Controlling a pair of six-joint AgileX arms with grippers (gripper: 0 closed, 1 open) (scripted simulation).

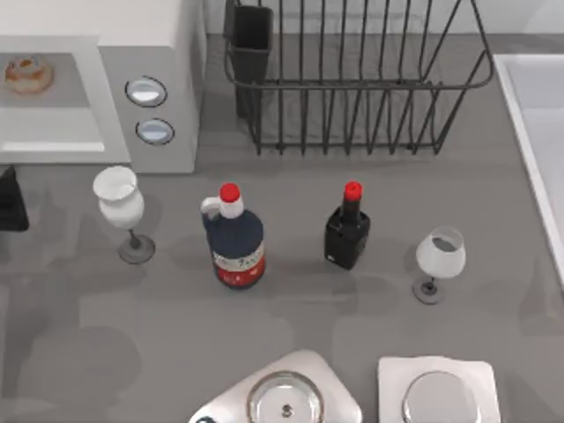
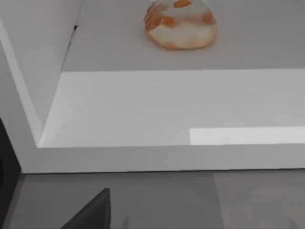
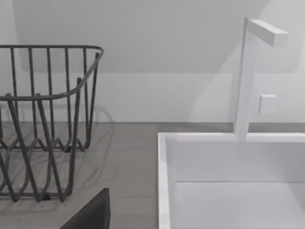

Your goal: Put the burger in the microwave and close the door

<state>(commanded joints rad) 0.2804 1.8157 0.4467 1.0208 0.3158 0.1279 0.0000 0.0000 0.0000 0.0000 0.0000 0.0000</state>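
The microwave [image 1: 159, 53] stands at the back left with its cavity open to the front. Two round knobs [image 1: 146, 91] sit on its grey side panel. The burger [image 1: 26, 75] lies on the cavity floor, well inside; the left wrist view shows the burger [image 2: 180, 24] past the white sill [image 2: 167, 157]. The door is out of view. My left gripper [image 1: 9, 207] is a dark shape at the table's left edge, just in front of the sill and apart from the burger. A dark part of my right gripper [image 3: 90, 214] shows near the sink.
Two wine glasses [image 1: 122, 207] [image 1: 438, 260], a blue jug with a red cap [image 1: 236, 238] and a black bottle [image 1: 347, 229] stand mid-table. A wire dish rack [image 1: 352, 79] is at the back. The sink [image 3: 228, 181] is at the right.
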